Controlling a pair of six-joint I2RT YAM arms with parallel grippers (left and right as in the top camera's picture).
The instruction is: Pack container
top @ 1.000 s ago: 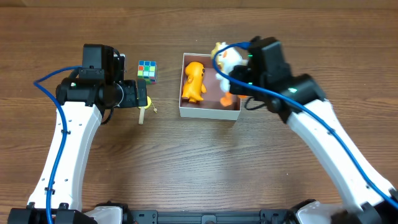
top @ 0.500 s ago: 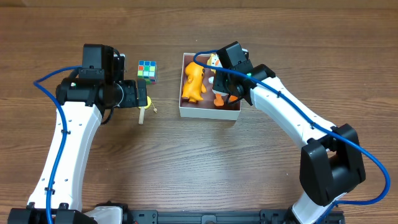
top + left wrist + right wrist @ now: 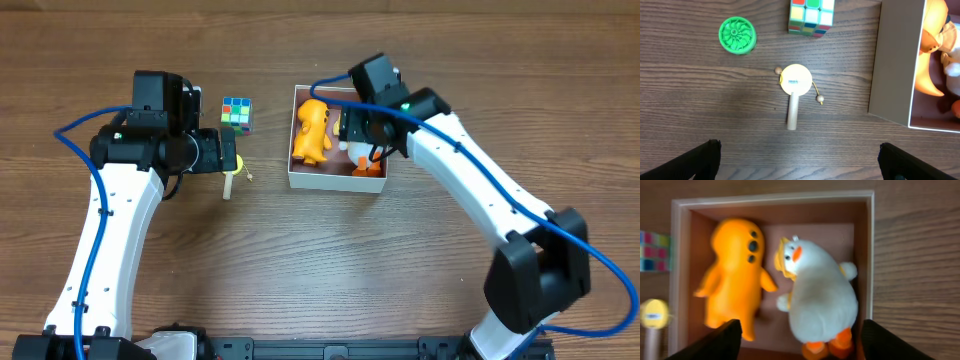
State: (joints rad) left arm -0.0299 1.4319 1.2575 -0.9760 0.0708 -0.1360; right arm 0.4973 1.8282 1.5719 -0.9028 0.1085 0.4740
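- Sitting on the wood-grain table [image 3: 300,260], the container [image 3: 335,181] is a shallow square box with thin white walls and a dull mauve floor.
- Inside, a smooth orange figure [image 3: 737,275] and a fuzzy white duck [image 3: 820,297] lie side by side; the duck's orange feet are partly cut off.
- The right gripper [image 3: 800,330] hangs above them, fingers wide apart, gripping nothing.
- The left gripper [image 3: 800,157], also spread and empty, hangs over a yellow-headed wooden stick [image 3: 795,82], possibly a rattle.

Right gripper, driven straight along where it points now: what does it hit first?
Most likely the white duck plush, lying in the container beside the orange toy, centred ahead of the open right gripper. Depth from this view is uncertain.
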